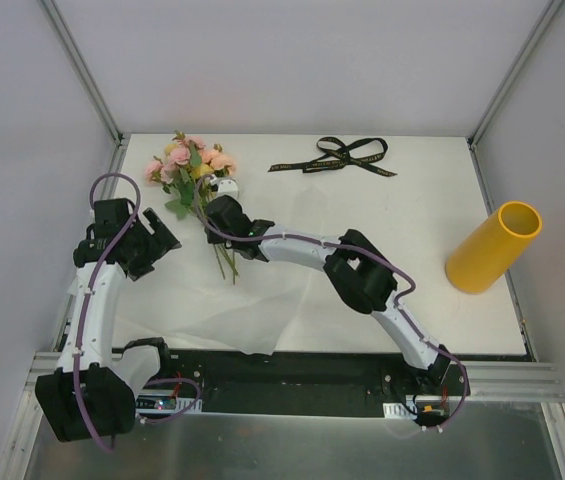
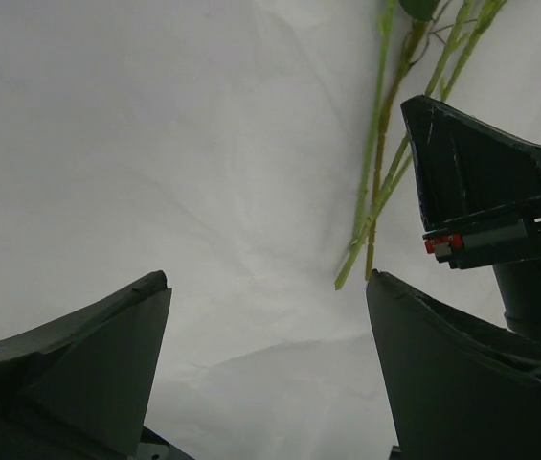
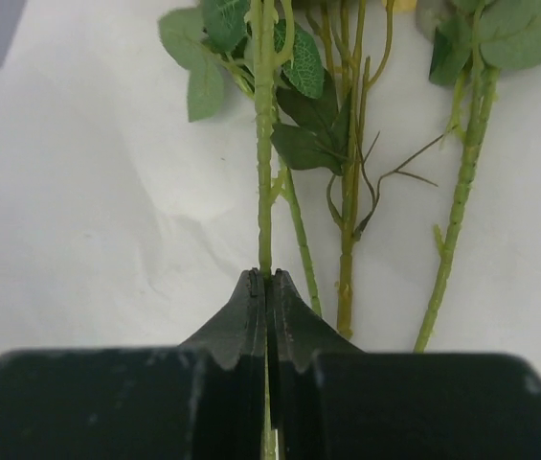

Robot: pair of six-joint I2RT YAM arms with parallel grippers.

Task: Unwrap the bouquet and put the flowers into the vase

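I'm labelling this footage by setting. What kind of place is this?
Most likely a robotics lab test cell, not a home: left arm and right arm mounted on a metal rail, plain white panels boxing in the table, and staged props on it, flowers and a yellow vase.

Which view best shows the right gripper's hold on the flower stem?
The right wrist view: the right gripper is shut on one thin green stem, seen close up. The top external view shows it at the flowers but hides the contact. The left wrist view shows stem ends and part of the right gripper, but not the contact.
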